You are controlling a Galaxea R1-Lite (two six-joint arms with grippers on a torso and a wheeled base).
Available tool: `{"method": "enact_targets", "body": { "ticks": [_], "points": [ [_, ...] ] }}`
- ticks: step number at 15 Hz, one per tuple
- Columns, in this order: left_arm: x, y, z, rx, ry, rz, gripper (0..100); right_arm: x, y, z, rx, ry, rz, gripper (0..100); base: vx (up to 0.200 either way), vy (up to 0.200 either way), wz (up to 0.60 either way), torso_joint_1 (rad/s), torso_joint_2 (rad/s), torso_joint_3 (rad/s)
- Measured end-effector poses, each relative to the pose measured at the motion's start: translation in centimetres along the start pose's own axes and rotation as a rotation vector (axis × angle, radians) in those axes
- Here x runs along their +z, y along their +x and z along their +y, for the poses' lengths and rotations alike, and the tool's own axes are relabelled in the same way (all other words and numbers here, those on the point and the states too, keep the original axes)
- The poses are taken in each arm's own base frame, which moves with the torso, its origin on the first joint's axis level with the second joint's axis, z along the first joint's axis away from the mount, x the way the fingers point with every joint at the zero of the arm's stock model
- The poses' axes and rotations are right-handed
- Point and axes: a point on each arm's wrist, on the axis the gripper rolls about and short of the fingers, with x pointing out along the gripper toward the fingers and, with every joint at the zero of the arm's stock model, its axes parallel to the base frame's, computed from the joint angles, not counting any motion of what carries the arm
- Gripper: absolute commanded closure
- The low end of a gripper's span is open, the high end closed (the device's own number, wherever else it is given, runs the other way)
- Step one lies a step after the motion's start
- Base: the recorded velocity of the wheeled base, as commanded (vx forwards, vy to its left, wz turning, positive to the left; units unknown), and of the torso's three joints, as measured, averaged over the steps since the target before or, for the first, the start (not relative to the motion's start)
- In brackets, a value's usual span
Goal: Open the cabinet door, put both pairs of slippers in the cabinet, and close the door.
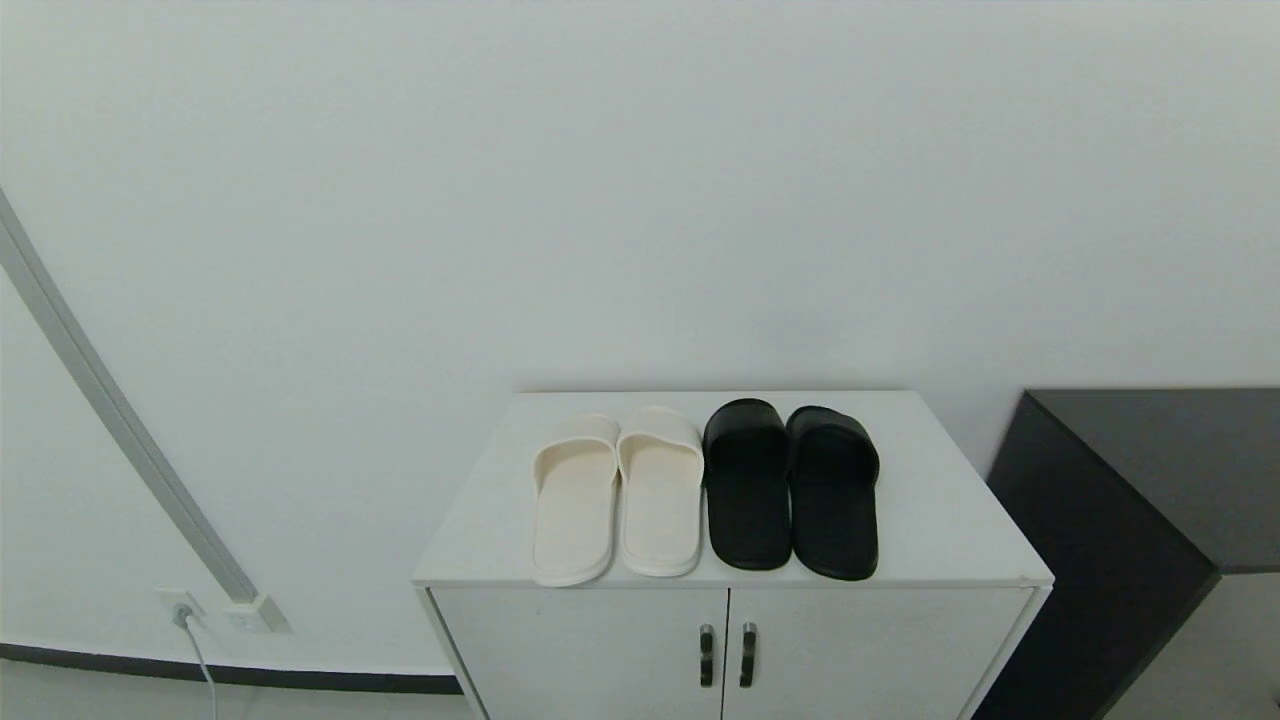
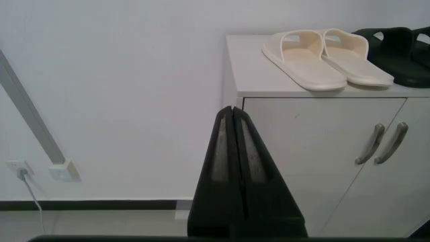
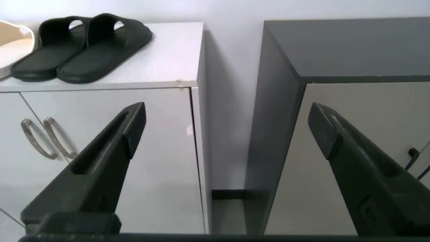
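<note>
A white cabinet (image 1: 930,520) stands against the wall with both doors shut and two metal handles (image 1: 726,655) at the middle. On its top lie a cream pair of slippers (image 1: 617,495) on the left and a black pair of slippers (image 1: 791,487) on the right, side by side. My left gripper (image 2: 234,117) is shut with nothing in it, low and off the cabinet's left front corner (image 2: 236,102). My right gripper (image 3: 225,124) is open and empty, in front of the gap between the cabinet (image 3: 168,67) and the dark cabinet (image 3: 349,47). The cabinet's handles (image 3: 41,136) show there too.
A dark grey cabinet (image 1: 1130,520) stands close to the white one's right side, with a narrow gap between. On the left wall are a slanted grey cable duct (image 1: 110,410) and a socket with a plugged cord (image 1: 185,612).
</note>
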Motion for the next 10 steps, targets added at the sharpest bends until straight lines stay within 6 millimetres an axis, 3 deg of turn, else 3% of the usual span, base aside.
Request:
{"method": "enact_targets", "body": {
  "ticks": [8, 10],
  "points": [
    [0.0, 0.0, 0.0, 0.001, -0.004, 0.0, 100, 0.1, 0.2, 0.0, -0.003, -0.007, 0.024, 0, 0.0, 0.0, 0.0, 0.0, 0.0, 0.0],
    [0.0, 0.0, 0.0, 0.0, -0.004, 0.0, 100, 1.6, 0.2, 0.0, -0.002, 0.041, 0.008, 0, 0.0, 0.0, 0.0, 0.0, 0.0, 0.0]
  ]
}}
